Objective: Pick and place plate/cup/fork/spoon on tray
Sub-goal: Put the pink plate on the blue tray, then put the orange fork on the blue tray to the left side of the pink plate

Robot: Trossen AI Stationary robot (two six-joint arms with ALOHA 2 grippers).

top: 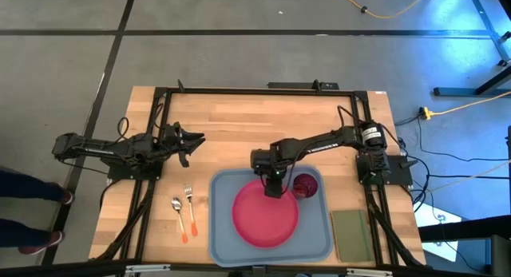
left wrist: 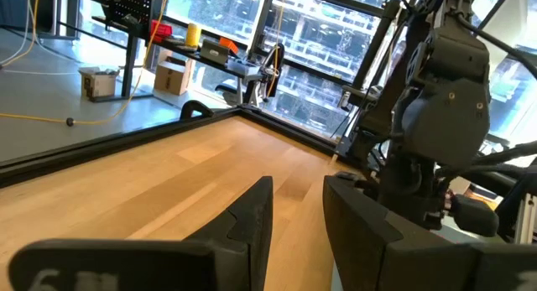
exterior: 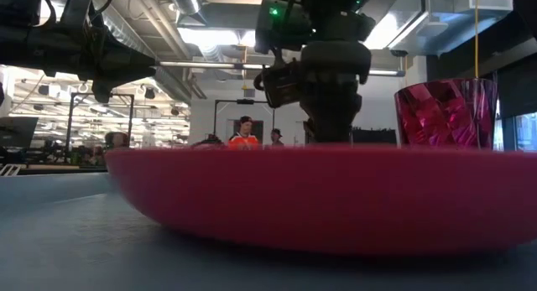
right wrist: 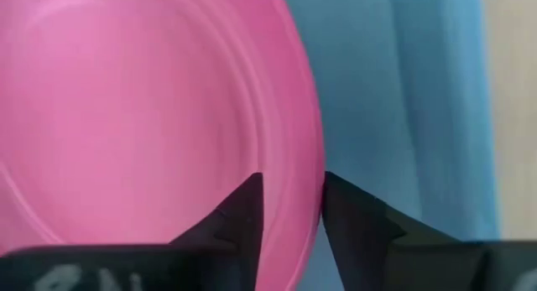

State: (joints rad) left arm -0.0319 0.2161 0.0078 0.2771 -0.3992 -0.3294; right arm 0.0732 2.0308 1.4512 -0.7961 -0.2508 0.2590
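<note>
The pink-red plate (top: 263,217) lies flat in the light blue tray (top: 219,237). The dark red cup (top: 306,185) stands in the tray's far right corner, just beyond the plate. My right gripper (top: 273,191) points down at the plate's far rim and is partly open around it. The spoon (top: 179,217) and the fork (top: 191,209) lie side by side on the wood left of the tray, heads toward the far edge. My left gripper (top: 196,141) hovers over the table's far left, slightly open and empty. My right gripper has the plate's far rim (right wrist: 306,169) between its two fingers, one finger inside the plate and one outside it. The fingers come from above, pointing down, and stand across the rim. The plate (exterior: 336,190) rests with its bottom on the tray.
An olive green pad (top: 350,233) lies on the wood right of the tray. The cup (exterior: 445,115) stands close beside my right gripper (exterior: 331,132). Bare wood lies across the table's far half. People show in the room beyond the table.
</note>
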